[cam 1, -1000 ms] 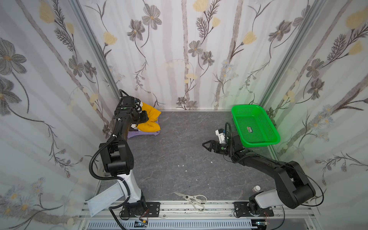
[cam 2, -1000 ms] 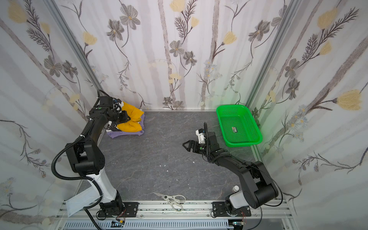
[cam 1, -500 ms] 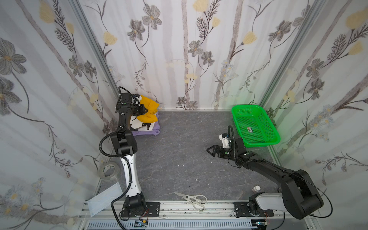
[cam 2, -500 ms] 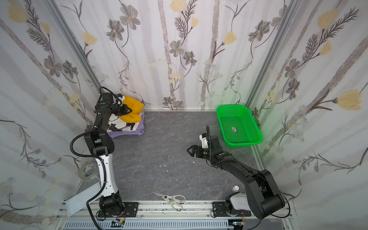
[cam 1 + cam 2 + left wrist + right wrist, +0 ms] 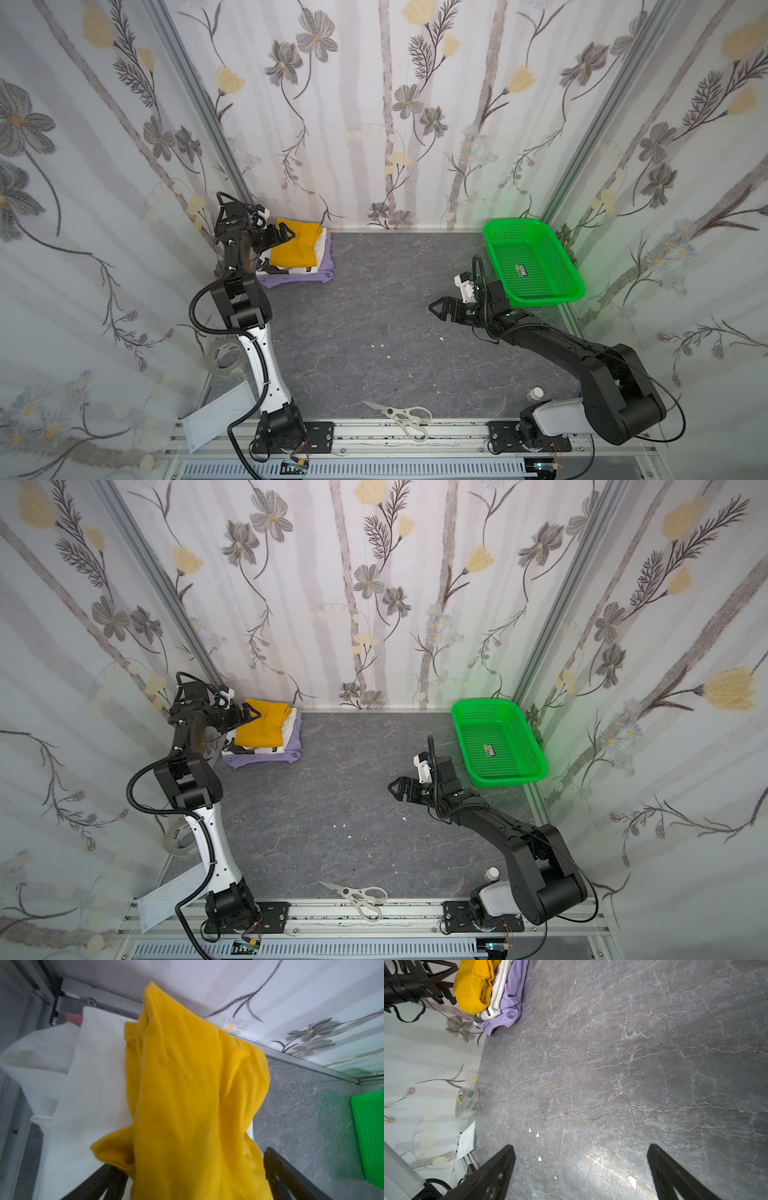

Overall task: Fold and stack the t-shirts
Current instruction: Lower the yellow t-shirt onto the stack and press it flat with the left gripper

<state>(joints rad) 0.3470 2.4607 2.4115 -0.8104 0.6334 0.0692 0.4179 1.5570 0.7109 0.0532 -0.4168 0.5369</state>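
Stack is in the far-left corner of the worktop [image 5: 374, 332], close to both walls. Yellow shirt [image 5: 293, 249] on top, white shirt [image 5: 321, 249] under it, lavender shirt [image 5: 301, 279] at the bottom. Edges aren't flush: in both top views, white and lavender stick out past the yellow on the right and near sides. Yellow is folded but rumpled.

Left fingers [image 5: 291, 1180] are spread wide, released. In the left wrist view the yellow cloth lies loose between them, draped over the white shirt, with no pinch visible. In the top views they sit at the left edge of the yellow shirt.

Right fingers [image 5: 496, 1169] are also spread wide with nothing between them. They hover over bare worktop right of centre, near the green basket [image 5: 544, 297] and well apart from the stack.

Basket sits in the far-right corner with a small card [image 5: 520, 271] inside. Scissors [image 5: 399, 413] lie at the near edge. Tape roll [image 5: 224, 359] is by the left wall, beside the left arm.
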